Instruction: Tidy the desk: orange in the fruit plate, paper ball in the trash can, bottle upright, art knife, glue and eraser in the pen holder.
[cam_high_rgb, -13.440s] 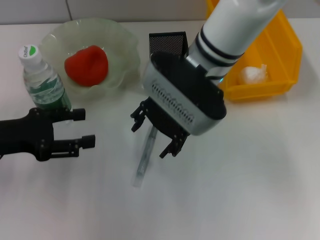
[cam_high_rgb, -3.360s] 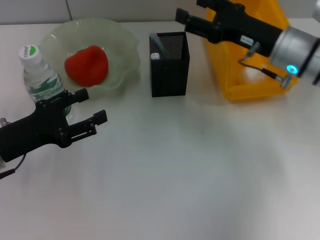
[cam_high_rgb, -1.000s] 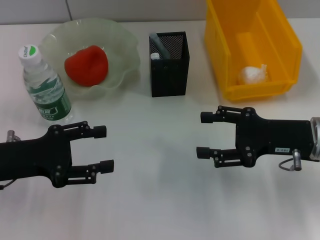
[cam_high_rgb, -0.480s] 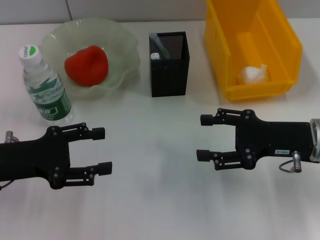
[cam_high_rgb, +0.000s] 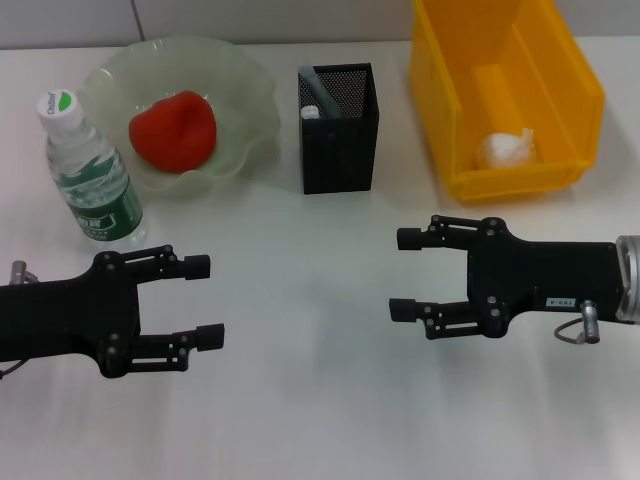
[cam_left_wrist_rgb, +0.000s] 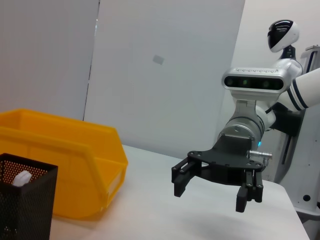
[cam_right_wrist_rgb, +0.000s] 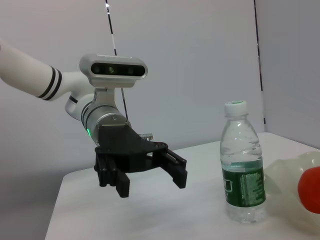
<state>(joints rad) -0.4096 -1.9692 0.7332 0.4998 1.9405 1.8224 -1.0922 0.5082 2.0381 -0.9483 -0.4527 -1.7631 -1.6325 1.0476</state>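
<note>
From the head camera I see both arms low over the white desk (cam_high_rgb: 320, 400), facing each other across its near part. My left gripper (cam_high_rgb: 200, 301) hovers at the near left, fingers spread wide with nothing between them, pointing toward the middle of the desk; the right wrist camera shows it the same way, open and empty, with the desk surface below it. My right gripper (cam_high_rgb: 405, 274) sits at the near right, mirrored, its fingers also held wide apart and holding nothing; the left wrist camera confirms that gap. The two grippers are well apart from each other and from every object. The bottle (cam_high_rgb: 88, 168) stands upright at the far left, white cap on top, green label around its body, just beside the rim of the fruit plate (cam_high_rgb: 245, 100). In that pale green, wavy-edged plate lies the orange (cam_high_rgb: 173, 130), which reads more red than orange to me. The black mesh pen holder (cam_high_rgb: 338, 150) stands near the middle of the far side, between the plate and the trash can (cam_high_rgb: 560, 110). Inside the holder I can make out a white-tipped item (cam_high_rgb: 310, 112) leaning against its left wall, with a slim stick-like shape behind it; I cannot tell which of the stationery pieces these are. The trash can is a yellow bin at the far right, and the paper ball (cam_high_rgb: 506, 149) rests on its floor toward the near wall.
</note>
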